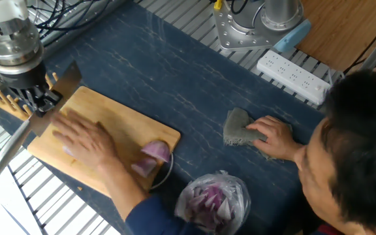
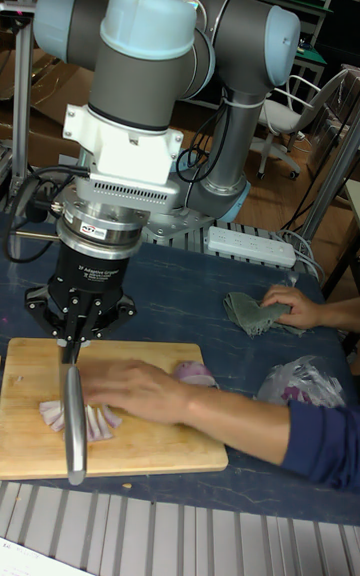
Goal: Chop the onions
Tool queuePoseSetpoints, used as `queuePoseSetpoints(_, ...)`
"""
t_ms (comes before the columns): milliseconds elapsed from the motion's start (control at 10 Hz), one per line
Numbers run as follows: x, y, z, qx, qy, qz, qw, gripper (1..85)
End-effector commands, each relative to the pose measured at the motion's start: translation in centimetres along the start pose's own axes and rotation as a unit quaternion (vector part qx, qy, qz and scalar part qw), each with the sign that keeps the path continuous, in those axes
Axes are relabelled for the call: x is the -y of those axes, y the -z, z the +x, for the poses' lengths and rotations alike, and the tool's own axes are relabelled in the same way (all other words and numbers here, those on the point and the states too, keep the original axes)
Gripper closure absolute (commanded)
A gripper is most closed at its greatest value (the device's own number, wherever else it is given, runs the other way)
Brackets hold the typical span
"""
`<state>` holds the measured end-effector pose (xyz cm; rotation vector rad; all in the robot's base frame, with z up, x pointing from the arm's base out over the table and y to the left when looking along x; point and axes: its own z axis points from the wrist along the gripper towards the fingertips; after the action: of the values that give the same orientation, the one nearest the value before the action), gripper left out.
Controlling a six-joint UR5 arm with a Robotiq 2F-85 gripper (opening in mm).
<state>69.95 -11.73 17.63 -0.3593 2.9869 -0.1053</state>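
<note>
Fingers of your gripper (image 2: 72, 348) are clamped on the blade of a cleaver (image 2: 74, 426), which hangs handle-down over the left end of the wooden cutting board (image 2: 160, 451). From the fixed view the same tool (image 1: 28, 124) slants out past the board's left edge (image 1: 126, 124), steel handle pointing toward the metal grating.

A person's hand (image 2: 140, 391) moves above the board, over the sliced onions (image 2: 95, 420) — you can see pale pink slices fanned out beneath the palm in the tall view, just right of the blade. In the fixed view that hand (image 1: 83, 140) covers the slices almost fully. Two more onion pieces (image 1: 152, 158) sit near the board's right edge, purple skin up, apart from the hand.

Off the board, on the dark blue table top (image 1: 194, 78), a clear plastic bag (image 1: 214, 199) holds chopped bits. The person's other hand (image 1: 273, 137) rests on a grey cloth (image 1: 239, 127) further right. A white power strip (image 1: 296, 77) lies near the arm's base.
</note>
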Motion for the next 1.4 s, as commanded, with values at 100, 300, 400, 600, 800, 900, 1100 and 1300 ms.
queuePoseSetpoints(100, 0.0, 0.3, -0.2, 0.002, -0.005, 0.002, 1.0000, 84.0)
queuePoseSetpoints(300, 0.8, 0.2, -0.4, 0.004, -0.006, 0.017, 0.9998, 84.0)
queuePoseSetpoints(400, 1.2, 0.2, -0.3, 0.002, -0.007, 0.026, 0.9996, 84.0)
queuePoseSetpoints(600, 1.2, 0.2, -0.2, 0.001, -0.007, 0.025, 0.9997, 84.0)
queuePoseSetpoints(800, 0.9, 0.2, -0.3, 0.001, -0.004, 0.022, 0.9998, 84.0)
queuePoseSetpoints(900, 0.8, 0.2, -0.3, 0.003, -0.004, 0.020, 0.9998, 84.0)
queuePoseSetpoints(1100, 0.8, 0.2, -0.3, 0.001, -0.005, 0.023, 0.9997, 84.0)
queuePoseSetpoints(1300, 0.4, 0.4, -0.4, -0.001, -0.010, 0.023, 0.9997, 84.0)
